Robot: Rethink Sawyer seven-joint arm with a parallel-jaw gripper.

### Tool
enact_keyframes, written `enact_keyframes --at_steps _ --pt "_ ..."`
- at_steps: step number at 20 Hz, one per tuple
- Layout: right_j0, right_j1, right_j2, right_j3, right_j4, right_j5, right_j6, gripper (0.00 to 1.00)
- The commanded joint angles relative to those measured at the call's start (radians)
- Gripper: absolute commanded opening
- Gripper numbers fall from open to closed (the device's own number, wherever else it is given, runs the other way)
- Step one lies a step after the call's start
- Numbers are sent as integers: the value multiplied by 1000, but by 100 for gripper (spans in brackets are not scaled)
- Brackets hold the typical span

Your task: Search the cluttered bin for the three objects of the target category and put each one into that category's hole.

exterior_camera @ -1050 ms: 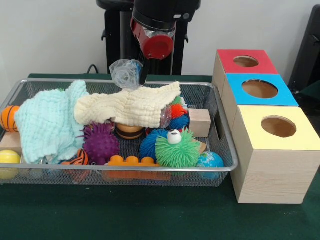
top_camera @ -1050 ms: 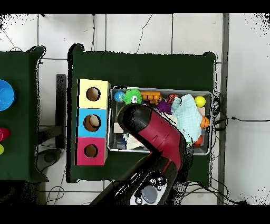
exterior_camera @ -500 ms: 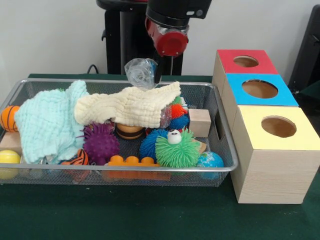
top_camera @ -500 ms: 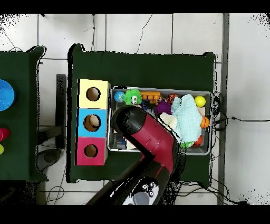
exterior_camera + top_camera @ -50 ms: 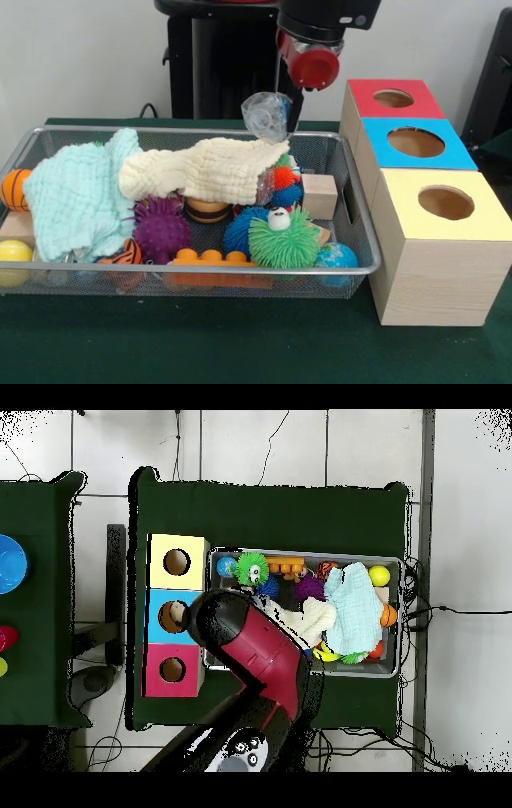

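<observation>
The clear crinkled bag [image 5: 266, 114] hangs in the air above the right part of the wire bin [image 5: 364, 240], over the right end of the cream cloth, still short of the red box. It is suspended from the gripper [image 5: 290, 112], whose jaws are closed on the bag at its right edge; only the dark tip of the gripper shows beneath the red wrist. The bag is held high, apparently so it clears the bin rim and the box tops during transfer.

To the right stand three wooden boxes in a row, touching: red-topped box [image 5: 394, 98] farthest, blue-topped box [image 5: 416, 142] in the middle, yellow-topped box [image 5: 446, 203] nearest, each with a round hole. In the overhead view the arm [image 5: 255, 664] covers the bin's box-side end and reaches over the blue-topped box, so the bag itself is hidden there.

Remaining in the bin: cream cloth [image 5: 208, 170] draped over toys, pale blue cloth [image 5: 76, 196], purple spiky ball [image 5: 162, 229], green spiky ball [image 5: 284, 237], wooden block [image 5: 319, 195].

Against the earlier frames, the bag and gripper have travelled steadily rightward, from above the cream cloth's middle towards the boxes. The bin contents are unchanged. Which hole is intended cannot be determined yet.
</observation>
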Motion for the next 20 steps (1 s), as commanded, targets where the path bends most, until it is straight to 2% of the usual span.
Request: enact_keyframes --at_steps 1,20 --pt "19 27 109 38 60 24 364 0" --pt "92 4 90 -13 41 138 581 0"
